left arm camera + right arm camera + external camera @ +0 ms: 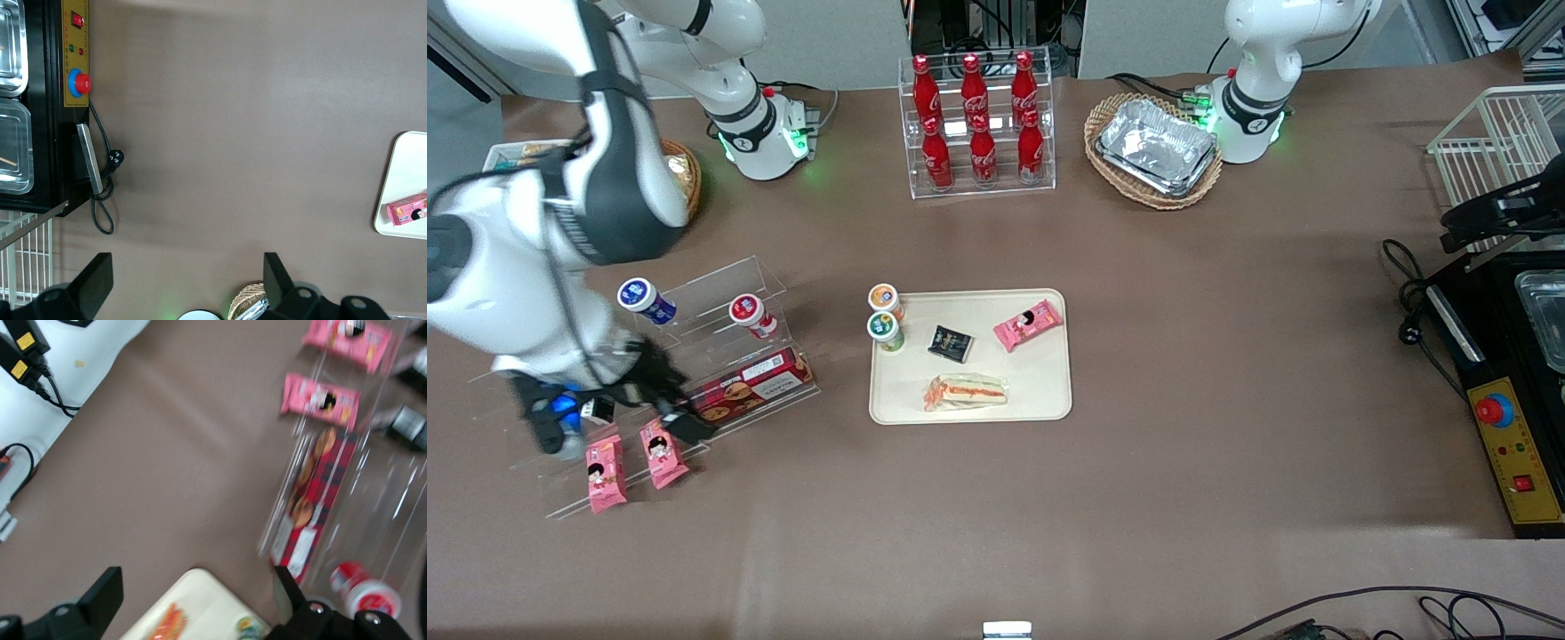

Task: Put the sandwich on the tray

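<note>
The sandwich, a clear-wrapped wedge of pale bread with an orange-red stripe, lies flat on the cream tray, on the part nearest the front camera. My right gripper is open and empty. It hangs over the acrylic display rack, toward the working arm's end of the table, well apart from the tray. In the right wrist view the gripper has its fingers spread wide, with a tray corner and the sandwich showing between them. An edge of the tray also shows in the left wrist view.
The tray also holds two small cups, a black packet and a pink snack pack. The rack holds cups, a cookie box and pink packs. A cola bottle stand, a foil-tray basket and a black appliance stand around.
</note>
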